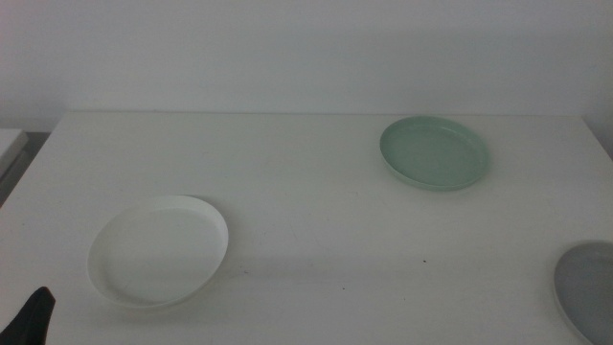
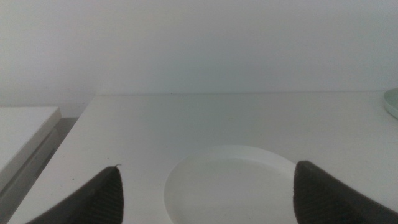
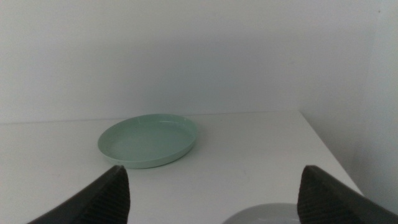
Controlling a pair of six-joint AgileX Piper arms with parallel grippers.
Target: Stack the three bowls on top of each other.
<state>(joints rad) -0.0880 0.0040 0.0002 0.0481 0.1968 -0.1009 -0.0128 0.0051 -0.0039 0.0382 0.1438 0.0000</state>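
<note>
The white bowl [image 1: 159, 250] lies at the near left of the table, also seen close in the left wrist view [image 2: 230, 183]. The pale mint green bowl [image 1: 435, 151] rests at the far right, and appears in the right wrist view [image 3: 149, 139]. The grey bowl [image 1: 588, 286] is cut off at the right edge, with its rim [image 3: 267, 214] just in front of the right jaws. My left gripper [image 2: 208, 199] hangs open just short of the white bowl; only a dark tip [image 1: 31, 318] shows at the bottom left. My right gripper [image 3: 214, 196] is open, holding nothing.
The white table [image 1: 306, 192] stands against a plain white wall. A second white surface [image 2: 22, 134] sits lower beside the table's left edge. The table's right edge [image 3: 326, 149] runs close to the grey bowl.
</note>
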